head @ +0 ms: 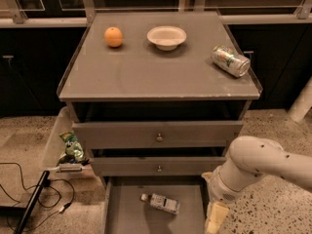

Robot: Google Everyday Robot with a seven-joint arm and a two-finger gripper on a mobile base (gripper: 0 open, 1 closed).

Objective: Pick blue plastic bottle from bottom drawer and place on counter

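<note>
I have only the one camera view to work from, and it looks down on the cabinet from the front. The bottom drawer (122, 216) stands pulled out, which is why I can see its floor at all. The blue plastic bottle (162, 203) lies there on its side, white cap to the left, apart from the drawer walls and a little right of centre. Lying flat like that, it will want a grasp across its body from above, I judge.

My arm (258, 162) reaches in from the right, elbow bulging beside the cabinet. The gripper (216, 219) hangs low at the drawer's right edge, near the bottle but not touching it, and runs off the bottom of the view. It is open; it holds nothing that I can see.

The counter (146, 74) above carries an orange (113, 36), a white bowl (166, 36) and a dented can (230, 60), the first two towards the back and the can at the right. That leaves the front stretch bare, the likeliest landing spot. The pick is not yet made.
</note>
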